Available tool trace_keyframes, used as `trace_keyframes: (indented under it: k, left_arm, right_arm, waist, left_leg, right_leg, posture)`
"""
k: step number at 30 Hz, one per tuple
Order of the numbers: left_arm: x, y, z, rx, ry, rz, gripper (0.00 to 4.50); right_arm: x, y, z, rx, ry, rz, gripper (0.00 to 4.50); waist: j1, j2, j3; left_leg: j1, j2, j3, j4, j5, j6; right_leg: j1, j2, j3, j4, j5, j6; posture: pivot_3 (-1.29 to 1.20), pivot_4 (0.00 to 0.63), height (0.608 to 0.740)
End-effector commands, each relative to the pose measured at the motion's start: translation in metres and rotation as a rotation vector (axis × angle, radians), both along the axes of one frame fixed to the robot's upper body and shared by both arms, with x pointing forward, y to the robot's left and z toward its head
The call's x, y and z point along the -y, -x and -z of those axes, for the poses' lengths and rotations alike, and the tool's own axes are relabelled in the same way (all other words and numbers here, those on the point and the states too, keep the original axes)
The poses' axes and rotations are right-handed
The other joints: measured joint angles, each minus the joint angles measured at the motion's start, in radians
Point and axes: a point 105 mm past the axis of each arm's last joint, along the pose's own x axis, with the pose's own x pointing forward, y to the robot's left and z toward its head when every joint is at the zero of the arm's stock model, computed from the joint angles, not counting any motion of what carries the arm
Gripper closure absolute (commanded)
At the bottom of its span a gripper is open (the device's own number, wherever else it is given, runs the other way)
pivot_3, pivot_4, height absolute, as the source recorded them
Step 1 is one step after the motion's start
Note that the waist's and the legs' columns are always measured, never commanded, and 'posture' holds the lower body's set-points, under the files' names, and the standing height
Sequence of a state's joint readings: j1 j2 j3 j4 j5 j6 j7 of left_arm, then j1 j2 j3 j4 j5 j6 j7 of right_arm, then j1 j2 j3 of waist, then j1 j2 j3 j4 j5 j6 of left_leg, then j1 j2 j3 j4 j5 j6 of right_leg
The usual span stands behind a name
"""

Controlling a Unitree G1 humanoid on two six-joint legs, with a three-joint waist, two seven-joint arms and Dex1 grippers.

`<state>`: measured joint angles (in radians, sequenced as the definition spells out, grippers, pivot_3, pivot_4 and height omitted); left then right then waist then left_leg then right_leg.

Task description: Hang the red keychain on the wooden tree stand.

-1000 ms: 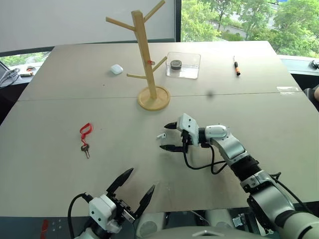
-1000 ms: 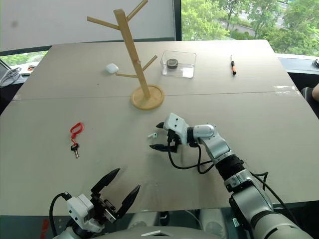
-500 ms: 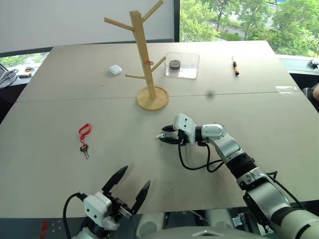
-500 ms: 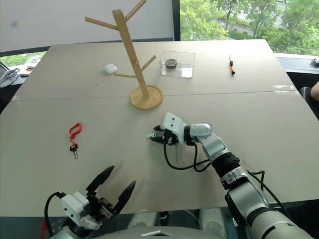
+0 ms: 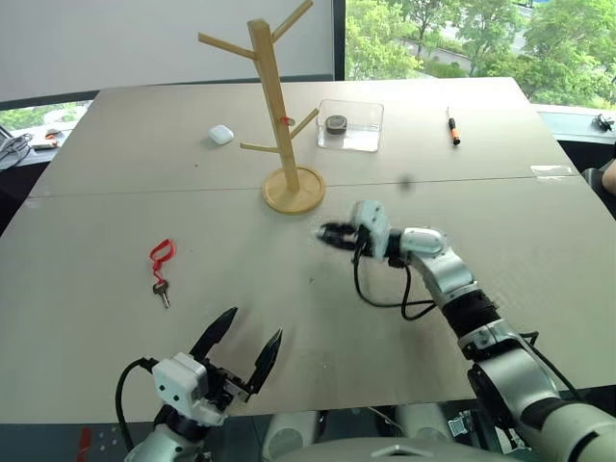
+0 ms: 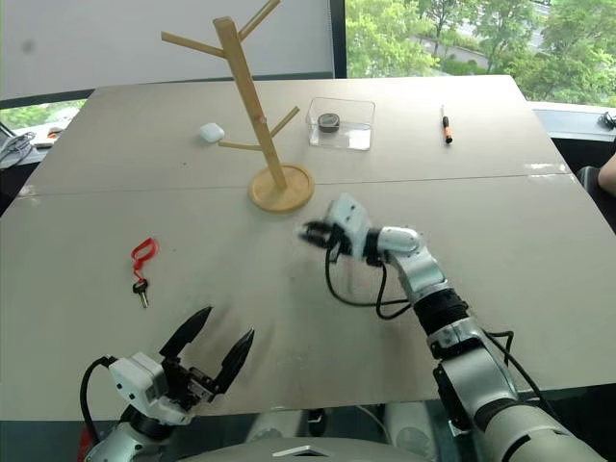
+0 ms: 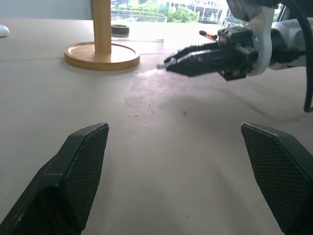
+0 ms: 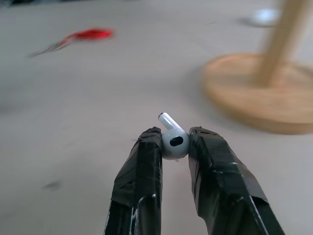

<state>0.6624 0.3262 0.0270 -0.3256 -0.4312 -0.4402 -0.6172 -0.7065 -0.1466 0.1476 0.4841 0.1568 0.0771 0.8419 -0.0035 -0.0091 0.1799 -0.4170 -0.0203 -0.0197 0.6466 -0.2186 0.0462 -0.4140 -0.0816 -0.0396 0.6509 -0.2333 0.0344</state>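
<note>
The right gripper [image 8: 173, 142] pinches a small white earbud [image 8: 172, 139] between its two black fingers, held above the table [image 5: 500, 221] at mid-frame in the head views, just below and right of the wooden tree stand [image 5: 279, 106]. The red keychain [image 5: 161, 261] lies flat on the table at the left of the frame, well apart from both grippers. The left gripper [image 5: 241, 348] hovers at the lower left, fingers spread wide and empty. A clear tray [image 5: 350, 125] sits right of the stand.
</note>
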Motion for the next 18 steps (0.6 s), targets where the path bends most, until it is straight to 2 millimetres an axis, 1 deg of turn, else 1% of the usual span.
trace_keyframes:
  k: [1, 2, 4, 5, 8, 9, 12, 14, 17, 18]
  left_arm:
    - [0.01, -0.003, -0.012, 0.035, -0.014, 0.061, 0.0]
    - [0.011, -0.004, -0.013, 0.037, -0.016, 0.07, 0.0]
    - [0.013, -0.01, -0.016, 0.047, -0.02, 0.097, 0.0]
    - [0.014, -0.012, -0.018, 0.051, -0.022, 0.104, 0.0]
    - [0.013, -0.019, -0.021, 0.062, -0.023, 0.121, 0.0]
    - [0.013, -0.021, -0.023, 0.067, -0.025, 0.129, 0.0]
    - [0.014, -0.027, -0.027, 0.079, -0.03, 0.15, 0.0]
    - [0.015, -0.03, -0.03, 0.087, -0.031, 0.16, 0.0]
    - [0.017, -0.033, -0.033, 0.097, -0.031, 0.172, 0.0]
    - [0.017, -0.033, -0.033, 0.097, -0.031, 0.174, 0.0]
  right_arm:
    - [0.045, -0.034, -0.044, 0.034, -0.145, 0.227, 4.15]
    - [0.057, -0.041, -0.048, 0.032, -0.155, 0.281, 4.15]
    - [0.091, -0.058, -0.056, 0.022, -0.184, 0.42, 4.15]
    - [0.105, -0.064, -0.057, 0.008, -0.197, 0.486, 4.15]
    - [0.143, -0.079, -0.053, -0.038, -0.213, 0.672, 4.15]
    - [0.157, -0.083, -0.051, -0.058, -0.227, 0.741, 4.15]
    - [0.194, -0.088, -0.046, -0.084, -0.234, 0.909, 4.15]
    - [0.216, -0.088, -0.045, -0.095, -0.252, 1.001, 4.15]
    - [0.242, -0.085, -0.042, -0.107, -0.275, 1.114, 4.15]
    - [0.246, -0.085, -0.042, -0.106, -0.278, 1.134, 4.15]
  waist:
    - [0.001, 0.0, 0.0]
    - [0.001, 0.0, 0.0]
    - [-0.001, 0.0, 0.0]
    - [0.0, 0.0, 0.0]
    - [-0.004, 0.0, 0.0]
    - [-0.006, -0.001, 0.0]
    - [-0.01, 0.0, 0.0]
    - [-0.01, 0.0, 0.0]
    - [-0.009, -0.001, 0.0]
    - [-0.01, -0.001, 0.0]
  left_leg:
    - [0.0, 0.0, 0.0, 0.0, 0.0, 0.0]
    - [0.0, 0.0, 0.0, 0.0, 0.0, 0.0]
    - [0.0, 0.0, 0.0, -0.002, 0.0, 0.0]
    - [0.0, 0.0, 0.001, -0.003, 0.0, 0.0]
    - [0.0, 0.0, 0.003, -0.003, 0.0, 0.0]
    - [0.001, 0.0, 0.005, -0.003, 0.0, 0.0]
    - [0.002, 0.0, 0.009, -0.004, 0.0, 0.001]
    - [0.002, 0.0, 0.01, -0.004, 0.0, 0.001]
    - [0.002, 0.0, 0.01, -0.004, 0.0, 0.001]
    - [0.002, 0.0, 0.011, -0.004, 0.0, 0.001]
  right_leg:
    - [0.0, 0.0, 0.0, 0.0, 0.001, -0.001]
    - [0.0, 0.0, 0.0, 0.0, 0.001, -0.002]
    - [0.0, 0.001, 0.0, -0.001, 0.002, -0.003]
    - [0.0, 0.003, -0.001, -0.001, 0.002, -0.004]
    - [0.0, 0.004, 0.001, -0.001, 0.003, -0.004]
    - [0.0, 0.004, 0.002, 0.0, 0.005, -0.001]
    - [0.0, 0.004, 0.005, 0.0, 0.005, 0.0]
    - [0.0, 0.004, 0.006, 0.0, 0.005, 0.0]
    - [0.0, 0.005, 0.007, 0.0, 0.005, 0.0]
    - [0.0, 0.004, 0.007, 0.0, 0.005, 0.0]
  posture:
    - [0.0, 0.15, 0.74]
    - [0.0, 0.15, 0.74]
    - [0.0, 0.15, 0.74]
    - [0.0, 0.15, 0.74]
    - [0.0, 0.15, 0.74]
    - [0.0, 0.15, 0.74]
    - [0.0, 0.15, 0.74]
    - [0.0, 0.15, 0.74]
    - [0.0, 0.15, 0.74]
    - [0.0, 0.15, 0.74]
